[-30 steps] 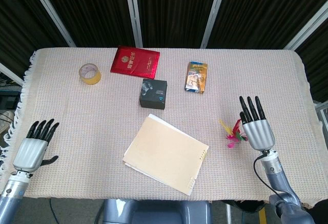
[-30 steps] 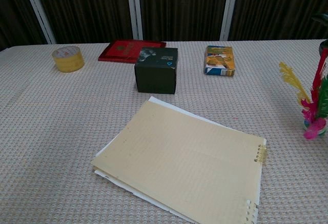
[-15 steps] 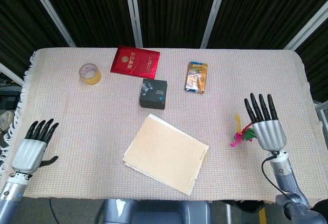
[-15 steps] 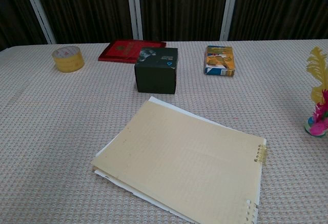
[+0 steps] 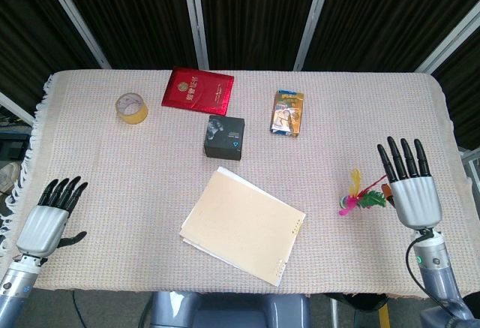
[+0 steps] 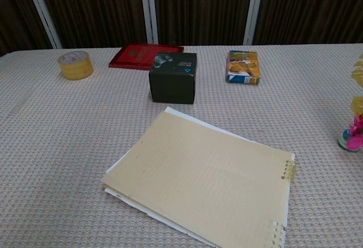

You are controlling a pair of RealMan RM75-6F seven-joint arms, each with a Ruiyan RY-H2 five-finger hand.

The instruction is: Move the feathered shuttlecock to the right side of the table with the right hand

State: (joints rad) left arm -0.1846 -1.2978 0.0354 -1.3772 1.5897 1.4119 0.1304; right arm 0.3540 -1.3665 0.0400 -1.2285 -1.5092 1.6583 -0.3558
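Shuttlecock (image 5: 360,198) on tabletop (image 5: 112,163) near right edge, toward front; upright on its base in chest view (image 6: 353,135), feathers pink, green, yellow. Right robot hand (image 5: 409,187) just right of shuttlecock, fingers straight and spread, holding nothing; contact with the feathers cannot be told. Left robot hand (image 5: 49,219) at front-left corner, fingers extended and apart, holding nothing. Neither robot hand visible in chest view.

Paper stack (image 5: 241,224) near front edge, about mid-width, turned at an angle, punched holes along its right side. Black box (image 5: 224,137) just behind stack, near tabletop centre, apart from it. Red booklet (image 5: 198,89) toward back edge, left of centre, lying flat. Tape roll (image 5: 131,109) left of booklet, nearer left edge, well apart from box. Orange pack (image 5: 287,112) right of box, toward back, lying flat. Woven beige cloth over whole tabletop, fringe showing on left edge. Dark curtains (image 5: 247,13) with pale frame bars behind back edge.
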